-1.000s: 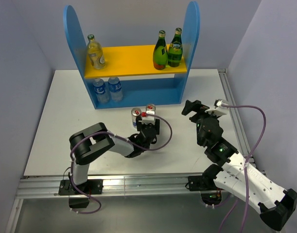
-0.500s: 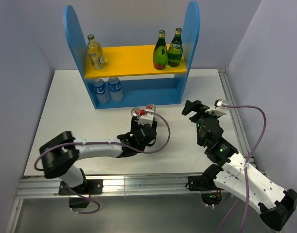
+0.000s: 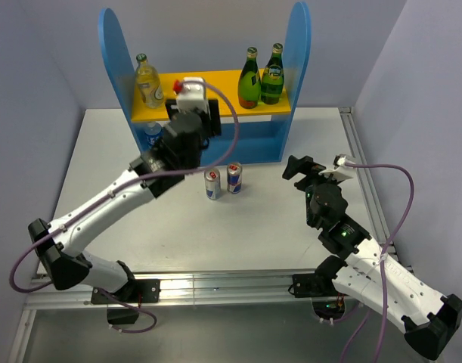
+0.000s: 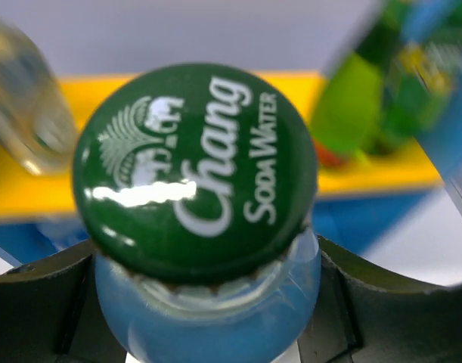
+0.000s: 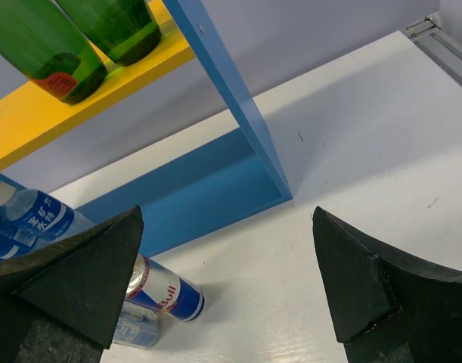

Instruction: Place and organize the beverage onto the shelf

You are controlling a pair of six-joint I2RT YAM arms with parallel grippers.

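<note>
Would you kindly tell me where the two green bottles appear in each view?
Top external: green bottles upright at the right end of the yellow board.
Left wrist: green bottles blurred at upper right, on the yellow board.
Right wrist: green bottles at top left, bases on the yellow board.
Shared landmark: yellow board.

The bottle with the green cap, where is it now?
The green-capped bottle sits in the left gripper, filling the left wrist view, held up before the shelf's yellow board, between the pale bottle and the two green bottles.
</note>
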